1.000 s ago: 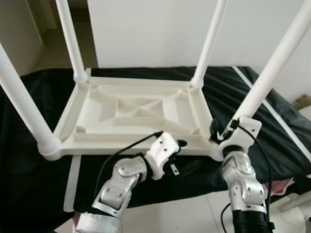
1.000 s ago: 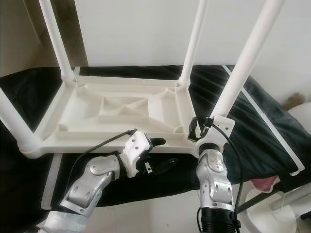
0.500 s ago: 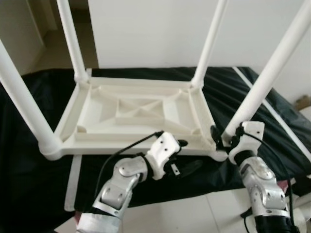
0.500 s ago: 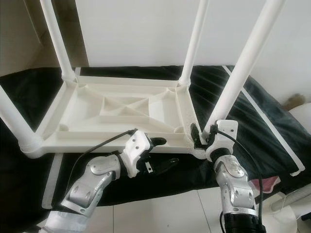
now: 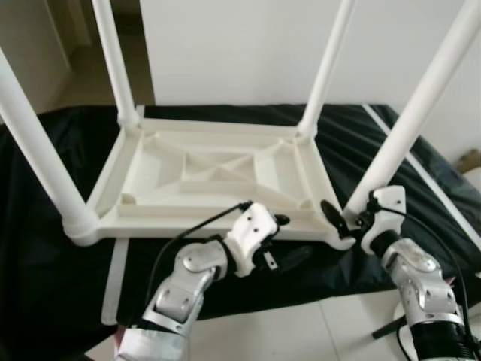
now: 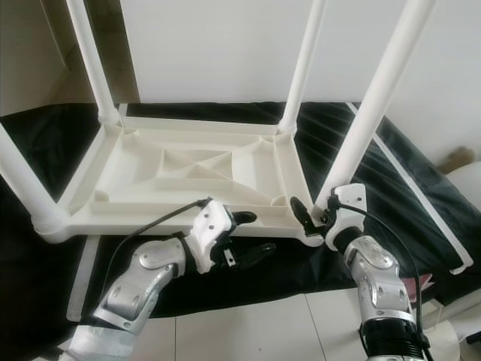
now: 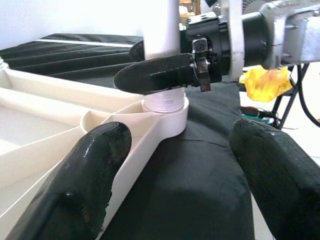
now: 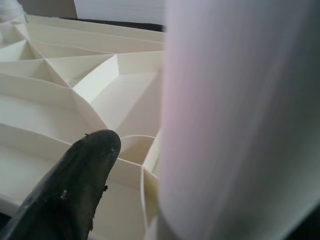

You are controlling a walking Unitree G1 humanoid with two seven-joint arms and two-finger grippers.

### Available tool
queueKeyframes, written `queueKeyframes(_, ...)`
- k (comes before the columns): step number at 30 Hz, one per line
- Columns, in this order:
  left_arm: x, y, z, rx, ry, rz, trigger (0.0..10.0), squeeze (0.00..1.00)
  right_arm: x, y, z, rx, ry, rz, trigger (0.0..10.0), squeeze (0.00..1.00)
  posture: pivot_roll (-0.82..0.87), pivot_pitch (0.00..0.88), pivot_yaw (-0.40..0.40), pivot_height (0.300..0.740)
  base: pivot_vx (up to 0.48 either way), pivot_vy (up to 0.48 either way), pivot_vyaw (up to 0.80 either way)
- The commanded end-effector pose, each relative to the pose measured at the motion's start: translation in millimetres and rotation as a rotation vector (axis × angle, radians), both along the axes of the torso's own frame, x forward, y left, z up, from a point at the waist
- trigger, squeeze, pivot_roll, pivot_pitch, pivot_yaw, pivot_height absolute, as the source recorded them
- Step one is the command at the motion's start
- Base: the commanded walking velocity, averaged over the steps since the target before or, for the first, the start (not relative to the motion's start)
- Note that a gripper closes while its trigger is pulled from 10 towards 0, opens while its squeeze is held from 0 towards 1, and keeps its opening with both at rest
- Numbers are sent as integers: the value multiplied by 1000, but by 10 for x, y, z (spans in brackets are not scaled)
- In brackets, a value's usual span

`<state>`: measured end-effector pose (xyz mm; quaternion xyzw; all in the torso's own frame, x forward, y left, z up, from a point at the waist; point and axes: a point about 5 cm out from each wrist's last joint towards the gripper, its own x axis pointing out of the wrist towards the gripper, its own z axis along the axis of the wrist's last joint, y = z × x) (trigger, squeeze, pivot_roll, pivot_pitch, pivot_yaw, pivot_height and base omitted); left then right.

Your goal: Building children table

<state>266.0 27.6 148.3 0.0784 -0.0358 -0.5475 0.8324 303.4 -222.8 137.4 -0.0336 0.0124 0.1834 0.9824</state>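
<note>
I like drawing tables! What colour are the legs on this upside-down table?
The table legs are plain white, like the table top. The right eye view shows it best.

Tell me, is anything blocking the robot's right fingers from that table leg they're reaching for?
Nothing visible does. The right gripper is already at the base of the near right leg of the upturned white table, one finger just beside it. The left gripper hovers open nearby, over the black cloth.
</note>
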Motion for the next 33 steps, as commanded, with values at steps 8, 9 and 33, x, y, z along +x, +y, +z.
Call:
queueKeyframes(8,-8,-27,-41,38,-9,29,10000,0,88,-7,-55,-72,24,104,0,0,88,0,-78,740,0,0,0)
queueKeyframes(9,-8,-27,-41,38,-9,29,10000,0,88,-7,-55,-72,24,104,0,0,88,0,-78,740,0,0,0)
queueKeyframes(33,-47,-41,-64,41,-1,13,10000,0,32,-16,-168,139,78,-472,10000,0,76,0,-66,740,0,0,0)
